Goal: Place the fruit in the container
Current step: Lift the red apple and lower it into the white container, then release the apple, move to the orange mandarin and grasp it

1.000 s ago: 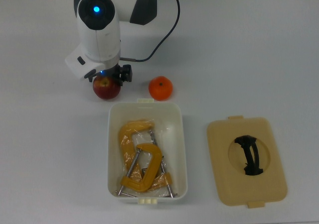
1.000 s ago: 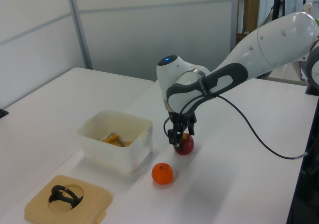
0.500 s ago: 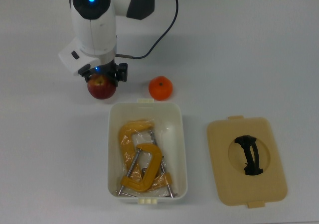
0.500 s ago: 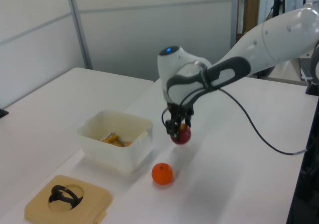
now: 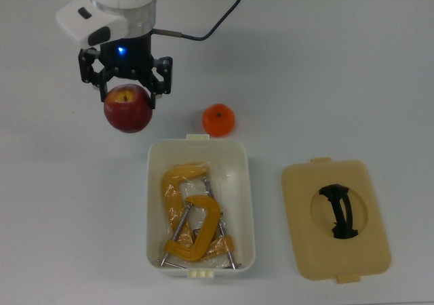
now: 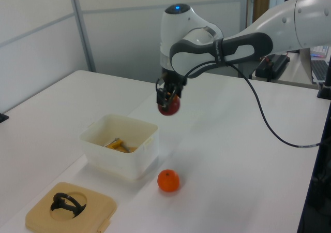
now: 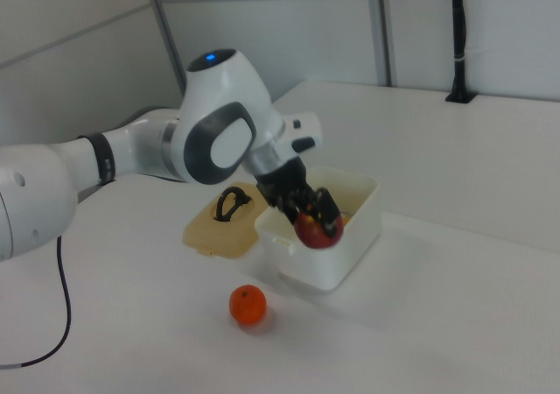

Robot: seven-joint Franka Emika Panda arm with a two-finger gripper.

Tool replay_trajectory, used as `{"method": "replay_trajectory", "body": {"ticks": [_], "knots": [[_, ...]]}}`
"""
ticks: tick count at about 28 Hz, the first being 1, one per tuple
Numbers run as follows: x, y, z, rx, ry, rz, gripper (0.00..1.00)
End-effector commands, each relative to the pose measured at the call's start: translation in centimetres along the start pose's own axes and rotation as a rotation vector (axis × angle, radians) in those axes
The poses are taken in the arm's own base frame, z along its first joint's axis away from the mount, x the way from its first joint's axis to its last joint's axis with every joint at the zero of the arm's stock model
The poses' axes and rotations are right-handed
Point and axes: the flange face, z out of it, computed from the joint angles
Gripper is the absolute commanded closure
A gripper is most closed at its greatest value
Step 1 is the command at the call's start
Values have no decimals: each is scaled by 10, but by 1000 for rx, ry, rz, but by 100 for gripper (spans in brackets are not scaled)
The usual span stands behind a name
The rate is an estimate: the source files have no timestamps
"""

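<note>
My gripper (image 5: 127,96) (image 6: 167,96) (image 7: 308,212) is shut on the red apple (image 5: 128,108) (image 6: 169,105) (image 7: 319,229), which hangs well above the table, up and to the left of the container in the top view. The orange (image 5: 218,120) (image 6: 168,180) (image 7: 248,305) lies on the table just outside the container's short end. The white container (image 5: 244,203) (image 6: 129,158) (image 7: 350,245) stands open, with yellow C-clamps (image 5: 191,217) inside it.
A tan lid with a black handle (image 5: 336,220) (image 6: 70,207) (image 7: 219,223) lies flat beside the container, at the top view's right. The arm's black cable (image 5: 224,17) (image 6: 264,119) runs across the table behind the gripper.
The gripper has lifted the apple off the table and risen high with it. The orange, container and lid have stayed put.
</note>
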Motion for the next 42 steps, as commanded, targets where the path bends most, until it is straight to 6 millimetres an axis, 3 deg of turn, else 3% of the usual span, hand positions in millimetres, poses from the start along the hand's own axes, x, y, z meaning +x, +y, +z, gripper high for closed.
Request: {"method": "replay_trajectory", "body": {"ticks": [1,7,10,11,13,14,21,25,28,34,42], "knots": [[15,-35,-13,19,124,-33,70],[30,-67,-6,78,285,14,57],[30,-70,4,81,278,23,55],[30,-70,5,80,276,23,50],[28,-72,15,82,257,28,10],[26,-73,17,84,251,37,0],[4,-90,21,69,118,43,0],[-32,-124,30,49,-24,-31,0],[-51,-138,37,45,-65,-63,0],[-81,-159,66,31,-159,-117,0],[-112,-163,113,9,-253,-163,0]]}}
